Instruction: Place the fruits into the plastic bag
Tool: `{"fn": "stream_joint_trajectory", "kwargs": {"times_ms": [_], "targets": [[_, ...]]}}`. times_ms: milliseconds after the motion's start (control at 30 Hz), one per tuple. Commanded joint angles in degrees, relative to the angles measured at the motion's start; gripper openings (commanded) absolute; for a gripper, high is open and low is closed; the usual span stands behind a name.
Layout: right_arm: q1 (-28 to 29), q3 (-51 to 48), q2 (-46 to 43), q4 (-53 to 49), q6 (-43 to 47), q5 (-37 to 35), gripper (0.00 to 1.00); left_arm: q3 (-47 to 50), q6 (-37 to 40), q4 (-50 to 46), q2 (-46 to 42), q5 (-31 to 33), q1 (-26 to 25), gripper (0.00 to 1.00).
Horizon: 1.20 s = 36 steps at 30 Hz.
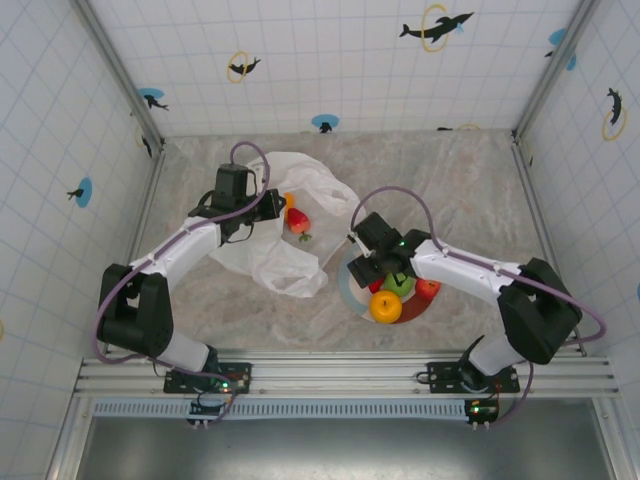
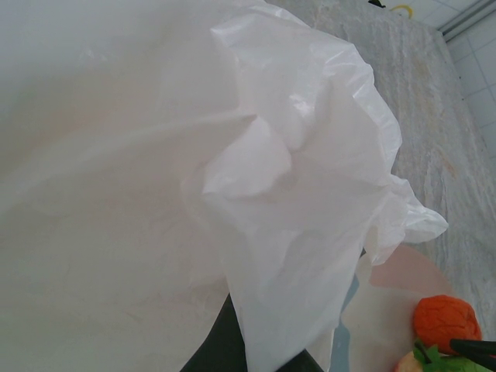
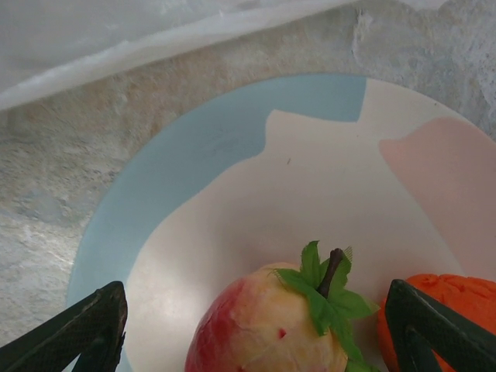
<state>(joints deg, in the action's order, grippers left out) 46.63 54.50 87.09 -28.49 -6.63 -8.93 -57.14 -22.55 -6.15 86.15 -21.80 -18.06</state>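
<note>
Straddling a red-yellow strawberry (image 3: 271, 329) on the plate (image 3: 232, 155), right of centre, the right jaws stand open, with an orange (image 3: 465, 288) just beside them. The plastic bag (image 1: 290, 255) at centre fills the left wrist view, and the left jaws are shut. A strawberry (image 1: 298, 221) lies amid its folds. The surface (image 1: 470, 190) is marbled, and the tiled walls (image 1: 330, 60) bear dolphin stickers (image 1: 436, 25).

A round ceramic plate (image 1: 346, 284) (image 3: 232, 186) (image 2: 404, 273) with pale blue, cream and pink glaze areas lies flat on the table, right of centre. The table top (image 1: 450, 190) (image 3: 46, 178) (image 2: 434, 116) is beige-grey marbled stone. White tiled walls (image 1: 330, 60) enclose three sides and carry dark dolphin decals (image 1: 437, 25) with yellow rings. A slotted aluminium rail (image 1: 340, 375) runs along the near edge.
</note>
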Motion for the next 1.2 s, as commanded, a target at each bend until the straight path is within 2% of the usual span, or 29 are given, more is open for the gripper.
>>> {"fn": "stream_joint_trajectory", "kwargs": {"times_ms": [0,633,767,967,1167], "targets": [[0.72,3.03,2.03,-4.7,-0.13,-2.77,0.88,-1.17,-0.46,-0.7,0.26,0.31,-0.48,0.0],[2.03,7.83,10.66,-8.77,-0.82,-4.84,0.8,-1.26,-0.34,-0.76,0.25,0.34,-0.54,0.0],[2.35,8.59,11.67,-8.46,-0.75,-5.23,0.73,-1.26,-0.3,-0.88,0.17,0.41,-0.48,0.0],[2.81,9.99,12.17,-5.76,-0.49,-3.82,0.57,-1.24,-0.26,-0.95,0.16,0.46,-0.55,0.0],[2.83,11.3,12.44,-1.27,0.17,-0.8,0.52,-1.3,-0.22,-0.97,0.22,0.45,-0.56,0.0]]}}
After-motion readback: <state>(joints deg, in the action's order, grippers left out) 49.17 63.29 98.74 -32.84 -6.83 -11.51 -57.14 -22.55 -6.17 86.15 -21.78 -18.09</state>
